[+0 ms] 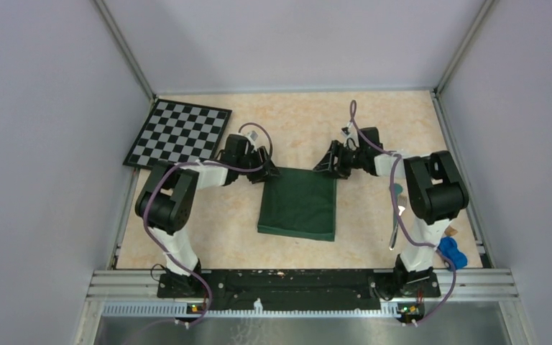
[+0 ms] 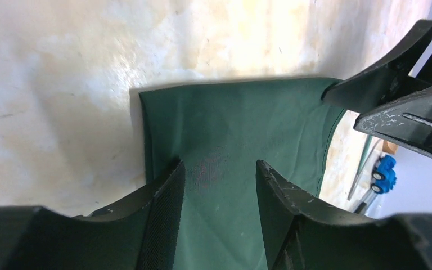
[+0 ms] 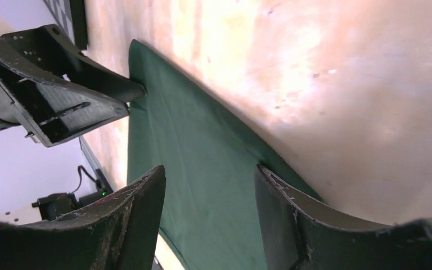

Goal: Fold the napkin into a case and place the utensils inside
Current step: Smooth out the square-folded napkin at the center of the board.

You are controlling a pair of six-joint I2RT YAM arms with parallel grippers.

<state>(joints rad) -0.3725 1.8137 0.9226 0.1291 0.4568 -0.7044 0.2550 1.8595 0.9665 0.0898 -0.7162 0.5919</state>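
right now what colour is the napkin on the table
The napkin is plain dark green, clearest in the top external view.

In the top view, the far corners of the napkin (image 1: pixel 298 205) are covered by the left gripper (image 1: pixel 267 172) and the right gripper (image 1: pixel 328 167). It cannot be told if the cloth is touched there. The utensils (image 1: pixel 394 231) are mostly in view beside the right arm (image 1: pixel 431 190). A silver fork head and a teal round end are seen. The blue toy car (image 1: pixel 454 254) is partly hidden by that arm. A tan thing (image 1: pixel 451 231) beside it is too small to be named. In both wrist views the napkin is cut off by the bottom edge. In the left wrist view the car is seen tiny and blurred.
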